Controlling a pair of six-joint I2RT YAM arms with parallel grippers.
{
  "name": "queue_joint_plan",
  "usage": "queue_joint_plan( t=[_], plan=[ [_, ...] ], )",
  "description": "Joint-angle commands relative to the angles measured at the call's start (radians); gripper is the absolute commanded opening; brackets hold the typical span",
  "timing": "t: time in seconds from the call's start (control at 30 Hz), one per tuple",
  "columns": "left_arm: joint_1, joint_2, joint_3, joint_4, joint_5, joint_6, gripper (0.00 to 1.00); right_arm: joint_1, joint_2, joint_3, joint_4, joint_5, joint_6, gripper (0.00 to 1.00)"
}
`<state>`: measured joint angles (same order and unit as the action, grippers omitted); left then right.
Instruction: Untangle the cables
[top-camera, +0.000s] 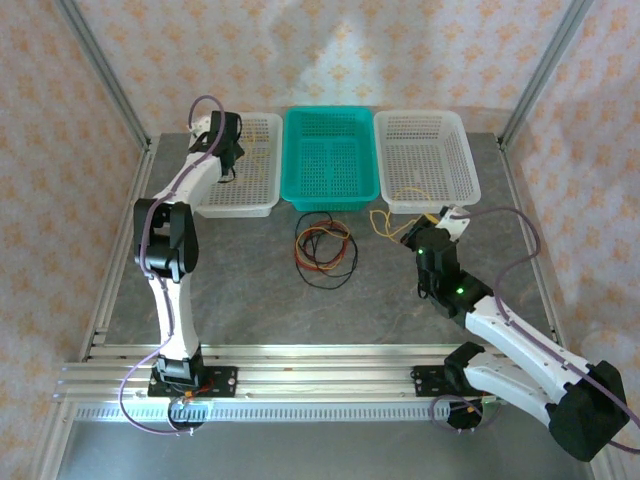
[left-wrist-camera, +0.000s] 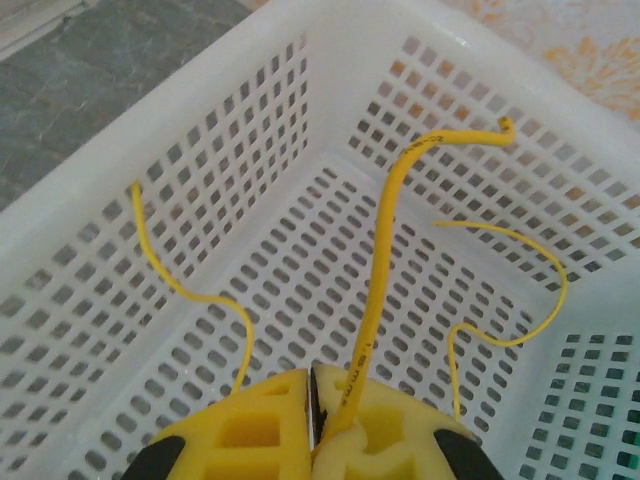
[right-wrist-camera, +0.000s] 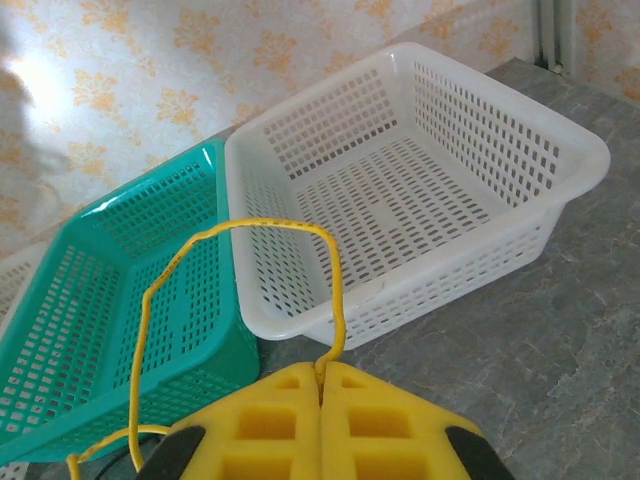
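- Table (top-camera: 240, 290): grey, stone-look. Arm bases on a rail at the near edge.
- R gripper (top-camera: 443, 218) (right-wrist-camera: 322, 375): near-right of centre, just short of the right white basket's (top-camera: 425, 150) (right-wrist-camera: 590, 150) near rim. Fingers clenched on a yellow cable (top-camera: 383, 222) (right-wrist-camera: 240, 225).
- That cable rises from the fingertips, arches over and drops to the left, down to the table in front of the teal basket (top-camera: 330, 160) (right-wrist-camera: 90, 330).
- Cable tangle (top-camera: 323, 250): red, black and yellow loops bunched together on the table at mid-centre. It sits just near of the teal basket and left of the R gripper, apart from both grippers.
- 3 baskets in a row at the far side: white left (top-camera: 260, 180) (left-wrist-camera: 250, 130), teal middle, white right, edges touching or nearly so.
- The bit of yellow wire (top-camera: 410, 192) seen over the right basket at its near wall is the arch of the held cable.
- L gripper (top-camera: 228, 150) (left-wrist-camera: 312, 385): far left, over the left white basket and pointing down into it. Fingers clenched, grasping a second yellow cable (left-wrist-camera: 375, 300).
- That cable stands up from the tips, with small print along it, and bends right at the top end.
- Thinner yellow strands (left-wrist-camera: 200, 295) curl on either side of it, inside the basket.
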<state>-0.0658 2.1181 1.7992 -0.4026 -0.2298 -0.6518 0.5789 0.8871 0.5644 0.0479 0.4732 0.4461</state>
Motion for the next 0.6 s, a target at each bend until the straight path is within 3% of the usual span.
queue_joint_plan(
  t=[0.0, 0.03, 0.17, 0.27, 0.47, 0.57],
  plan=[
    [-0.013, 0.020, 0.017, -0.075, -0.051, -0.075, 0.00, -0.005, -0.017, 0.013, -0.040, 0.049, 0.023, 0.00],
    [-0.013, 0.027, 0.017, -0.076, -0.047, -0.082, 0.00, -0.005, -0.017, 0.016, -0.044, 0.048, 0.021, 0.00],
    [-0.018, 0.032, 0.021, -0.073, -0.043, -0.083, 0.30, -0.005, -0.024, 0.029, -0.062, 0.043, 0.010, 0.00],
    [-0.023, 0.011, 0.015, -0.073, -0.052, -0.071, 0.47, -0.005, -0.038, 0.028, -0.064, 0.023, -0.005, 0.00],
    [-0.034, -0.101, -0.064, -0.035, -0.045, -0.027, 0.65, -0.005, -0.060, 0.031, -0.055, -0.040, -0.055, 0.00],
    [-0.055, -0.202, -0.169, 0.050, 0.020, 0.031, 0.72, -0.005, -0.072, 0.034, -0.028, -0.110, -0.110, 0.00]
  ],
)
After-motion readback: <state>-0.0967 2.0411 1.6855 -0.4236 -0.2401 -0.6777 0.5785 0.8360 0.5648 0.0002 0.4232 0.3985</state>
